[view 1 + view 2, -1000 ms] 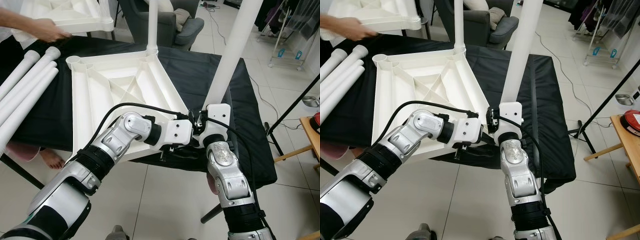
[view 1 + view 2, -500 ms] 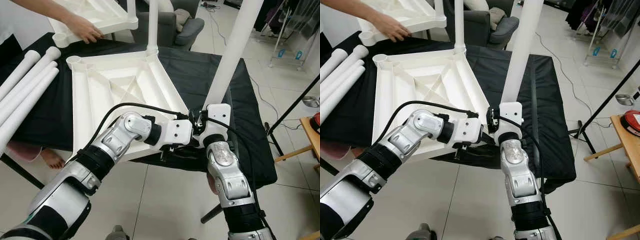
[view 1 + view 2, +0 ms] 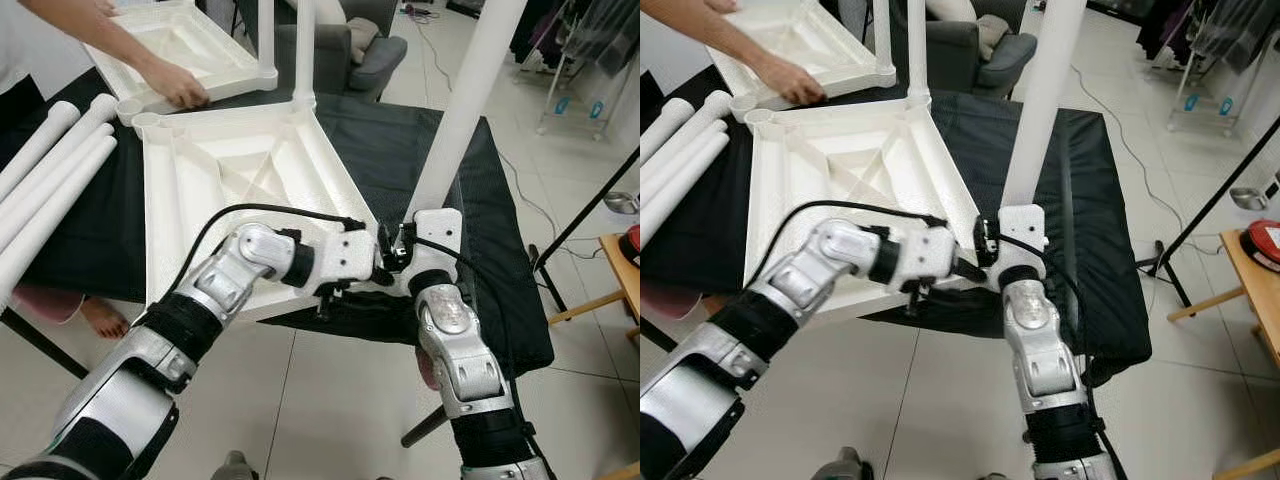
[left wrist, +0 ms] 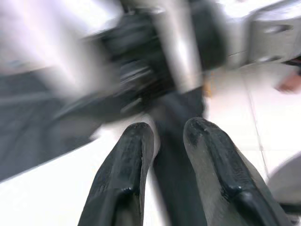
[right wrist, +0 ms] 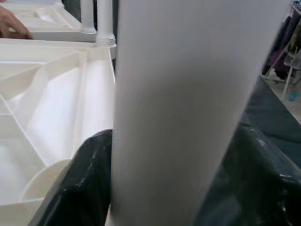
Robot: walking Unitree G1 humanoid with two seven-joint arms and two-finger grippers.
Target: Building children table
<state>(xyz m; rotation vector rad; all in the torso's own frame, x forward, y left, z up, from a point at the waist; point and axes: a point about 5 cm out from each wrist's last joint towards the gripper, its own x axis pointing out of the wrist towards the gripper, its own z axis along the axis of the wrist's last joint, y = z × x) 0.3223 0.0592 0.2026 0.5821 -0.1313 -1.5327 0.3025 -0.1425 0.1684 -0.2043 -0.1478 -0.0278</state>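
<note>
Tabletop (image 3: pixel 240 170) upside down on black-draped table (image 3: pixel 500 250), 1 leg (image 3: pixel 300 50) seated at far corner. Right hand (image 5: pixel 155 188) clamped round second leg (image 3: pixel 465 110) over near right corner socket; left hand (image 4: pixel 164 155) slightly parted, steadying there. Next, probably: press leg straight down.

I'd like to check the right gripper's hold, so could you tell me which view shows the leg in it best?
The right wrist view: the leg stands between the right gripper's black fingers. The eye views show the leg rising from the tabletop corner, its grip hidden behind the wrist. The left wrist view is blurred.
</note>
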